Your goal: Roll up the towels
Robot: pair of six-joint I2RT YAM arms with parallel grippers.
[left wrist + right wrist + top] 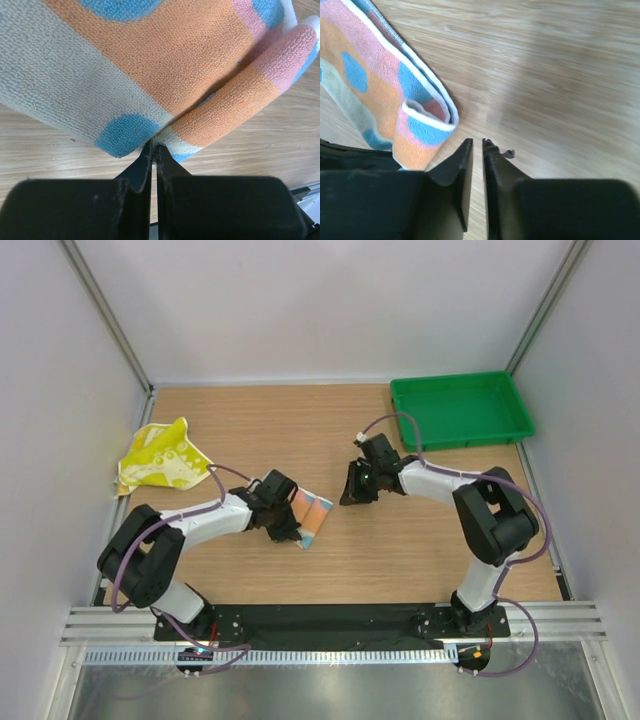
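I see two arms, white shells w/ black joints: left arm (215,520), right arm (435,480). Thin purple cable (392,416) loops along each. Matte black two-finger left gripper (154,147) & right gripper (477,145), wedge-shaped tips. Both bases sit on a flat black mounting plate (330,620).

Wooden table (400,550), white walls (330,300), perhaps metal framing (102,300)

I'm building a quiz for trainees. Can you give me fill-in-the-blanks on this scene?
The ___ gripper pinches the orange towel. The crumpled towel by the left wall is ___. The tray's colour is ___. The right gripper holds ___.
Missing: left, yellow, green, nothing.
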